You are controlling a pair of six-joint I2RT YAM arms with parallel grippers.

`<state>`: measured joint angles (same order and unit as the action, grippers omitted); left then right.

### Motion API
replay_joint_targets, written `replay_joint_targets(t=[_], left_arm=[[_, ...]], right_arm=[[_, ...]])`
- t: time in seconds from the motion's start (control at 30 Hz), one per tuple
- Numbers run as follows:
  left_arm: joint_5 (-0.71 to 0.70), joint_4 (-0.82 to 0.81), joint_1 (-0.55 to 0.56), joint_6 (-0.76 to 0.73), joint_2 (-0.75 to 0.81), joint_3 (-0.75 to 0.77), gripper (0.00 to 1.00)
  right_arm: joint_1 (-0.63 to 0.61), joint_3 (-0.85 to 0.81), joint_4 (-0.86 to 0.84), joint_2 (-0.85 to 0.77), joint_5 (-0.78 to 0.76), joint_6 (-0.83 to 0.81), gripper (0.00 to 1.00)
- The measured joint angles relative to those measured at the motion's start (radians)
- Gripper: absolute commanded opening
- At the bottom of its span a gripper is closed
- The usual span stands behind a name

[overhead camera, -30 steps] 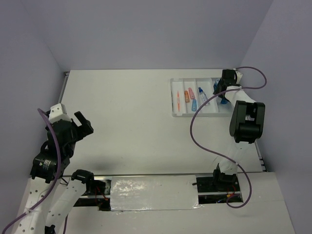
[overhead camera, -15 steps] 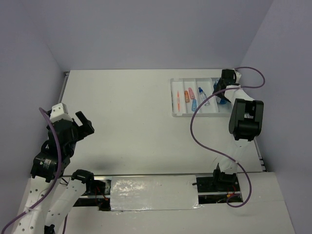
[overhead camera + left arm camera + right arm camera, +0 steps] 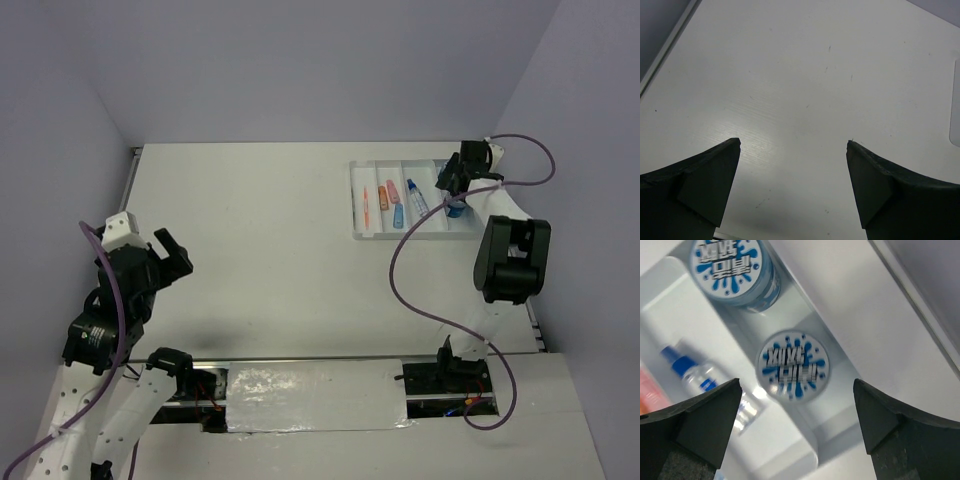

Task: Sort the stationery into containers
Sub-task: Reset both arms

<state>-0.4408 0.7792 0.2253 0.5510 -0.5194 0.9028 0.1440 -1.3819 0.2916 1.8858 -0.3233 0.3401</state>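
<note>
Directly beneath right hand [image 3: 795, 382], blue roll [image 3: 793, 365]

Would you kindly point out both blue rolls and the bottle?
centre blue roll [image 3: 792, 365]: right wrist view, patterned top.
upper blue roll [image 3: 729, 262]: right wrist view, patterned top.
bottle [image 3: 707, 381]: right wrist view, clear body.

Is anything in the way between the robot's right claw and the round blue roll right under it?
No, nothing visible. The right gripper hangs open straight over the blue roll, which lies in the tray. Nothing shows between them.
</note>
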Motion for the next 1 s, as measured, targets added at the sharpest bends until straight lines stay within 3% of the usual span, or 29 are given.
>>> replay_joint_targets(t=[0.1,0.23,0.47,0.57,0.77,1.0], left_arm=[[-0.015,0.003,0.0,0.003,-0.016,0.001,0.99],[-0.052,0.013,-0.011,0.01,-0.058,0.003,0.99],[-0.092,0.033,-0.043,0.03,-0.075,0.014,0.99],[-0.098,0.038,-0.044,0.029,-0.08,0.022,0.99],[-0.105,0.055,-0.045,0.028,-0.062,0.053,0.99],[-0.104,0.079,-0.045,0.024,0.027,0.067,0.99]], right_arm=[[-0.005,0.094,-0.005,-0.157,0.031,0.004,1.0],[-0.038,0.237,0.009,-0.488,0.111,-0.025,1.0],[-0.342,0.312,0.153,-1.021,0.121,-0.097,1.0],[-0.383,0.317,0.265,-1.188,0.102,-0.103,1.0],[-0.404,0.315,0.455,-1.414,0.105,-0.103,1.0],[-0.405,0.264,0.625,-1.5,0.117,-0.14,1.0]])
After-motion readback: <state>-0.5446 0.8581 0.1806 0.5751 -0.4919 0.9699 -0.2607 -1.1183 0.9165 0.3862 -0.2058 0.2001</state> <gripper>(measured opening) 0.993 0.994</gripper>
